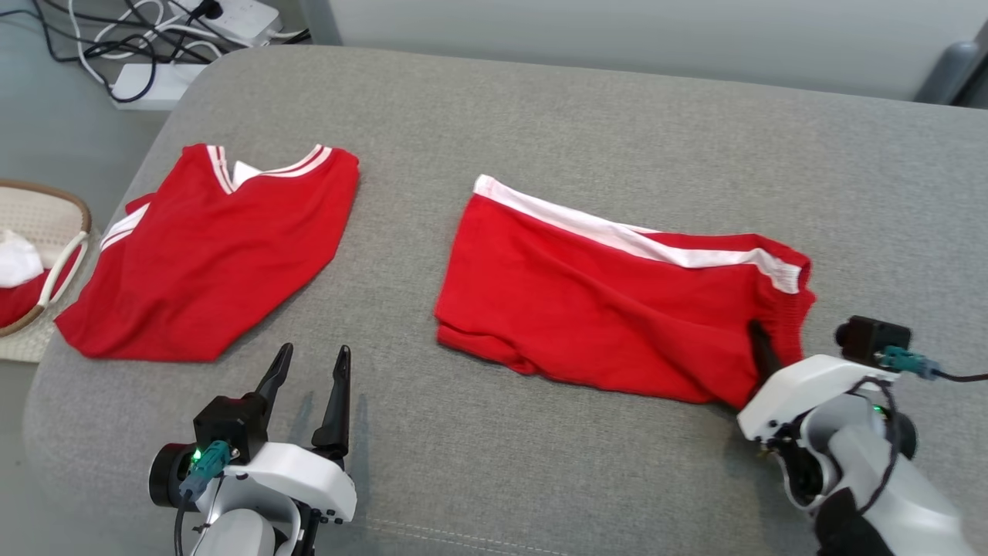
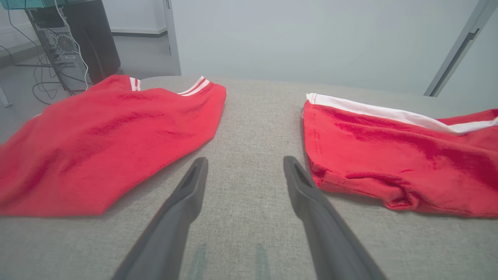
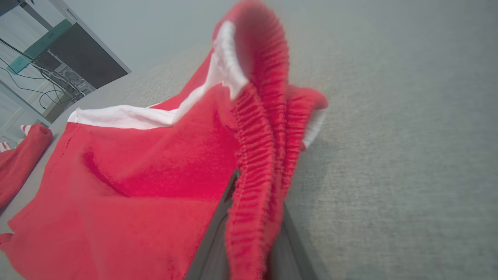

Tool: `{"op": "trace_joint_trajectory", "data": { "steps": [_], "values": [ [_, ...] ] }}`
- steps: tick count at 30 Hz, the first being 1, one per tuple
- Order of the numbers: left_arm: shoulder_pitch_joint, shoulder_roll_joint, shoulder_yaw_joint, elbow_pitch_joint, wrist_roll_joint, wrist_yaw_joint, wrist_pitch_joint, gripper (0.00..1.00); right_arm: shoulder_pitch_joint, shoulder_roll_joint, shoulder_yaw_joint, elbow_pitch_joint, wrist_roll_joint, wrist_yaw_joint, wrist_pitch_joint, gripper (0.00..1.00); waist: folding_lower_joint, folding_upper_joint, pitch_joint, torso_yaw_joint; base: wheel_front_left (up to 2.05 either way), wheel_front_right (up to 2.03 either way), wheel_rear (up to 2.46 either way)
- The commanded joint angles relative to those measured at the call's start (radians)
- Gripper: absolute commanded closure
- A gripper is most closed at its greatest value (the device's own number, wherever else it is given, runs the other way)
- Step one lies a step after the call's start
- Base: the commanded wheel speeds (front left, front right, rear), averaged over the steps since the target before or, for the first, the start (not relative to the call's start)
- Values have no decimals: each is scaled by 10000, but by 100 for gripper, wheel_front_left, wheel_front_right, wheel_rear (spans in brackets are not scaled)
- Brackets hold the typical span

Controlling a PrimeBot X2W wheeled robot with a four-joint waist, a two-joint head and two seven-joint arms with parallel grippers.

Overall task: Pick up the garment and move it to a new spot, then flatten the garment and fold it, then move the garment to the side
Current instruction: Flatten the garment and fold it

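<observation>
Currently the shorts (image 1: 610, 309) (image 2: 400, 155) (image 3: 136, 175) lie on the grey cushion (image 1: 540, 116), right of its middle in the head view. They are red, with a white stripe (image 1: 617, 232) along the far edge. Their long axis runs left to right across the cushion, dipping a little toward the near side at the right. The leg hems point to the robot's left and the ribbed waistband (image 1: 787, 309) (image 3: 260, 155) to its right. The cloth is mostly flat, with soft creases and a rumpled near-left corner.

The right gripper (image 1: 764, 351) is at the waistband end, and its fingers (image 3: 212, 249) are pinched together on the elastic. In the right wrist view the gathered band stands up between them, lifted off the cushion.

The left gripper (image 1: 315, 351) (image 2: 245, 163) sits over bare cushion with its fingers spread wide and nothing between them. It is near the shorts' hem end but not touching them.

A red shirt (image 1: 208, 255) (image 2: 101, 144) with white-striped collar trim lies well apart to the left. A woven basket (image 1: 46, 224) holding red and white cloth sits beyond the cushion's left edge. Cables (image 1: 154, 46) and white power strips lie on the floor at the far left.
</observation>
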Motion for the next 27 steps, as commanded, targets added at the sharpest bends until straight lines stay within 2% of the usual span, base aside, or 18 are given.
{"op": "trace_joint_trajectory", "data": {
  "steps": [1, 10, 13, 16, 21, 27],
  "values": [
    [-60, 112, 289, -279, -167, 27, -59, 0, -63, -271, 60, -129, 92, 40, -210, 100, 0, 0, -108, -171, 0, 0, 0],
    [59, 112, 103, -308, -445, 114, -59, 0, -234, -1162, 418, -438, 37, 40, -137, 100, 0, 0, -369, -835, 0, 0, 0],
    [86, 112, 12, -312, -541, 154, -59, 0, -436, -1218, 1088, -946, 20, 40, 372, 100, 0, 0, -405, -995, 0, 0, 0],
    [79, 112, -125, -301, -634, 194, -59, 0, -589, -1077, 1699, -1730, 497, 40, 1189, 100, 0, 0, -435, -1046, 0, 0, 0],
    [74, 112, -428, -285, -822, 210, -59, 0, -740, -937, 2629, -3169, 1562, 40, 2394, 100, 0, 0, -421, -811, 0, 0, 0],
    [61, 112, -731, -303, -1015, 267, -59, 0, -1042, -843, 3213, -3541, 1983, 40, 2687, 100, 0, 0, -275, -249, 0, 0, 0]
  ]
}}
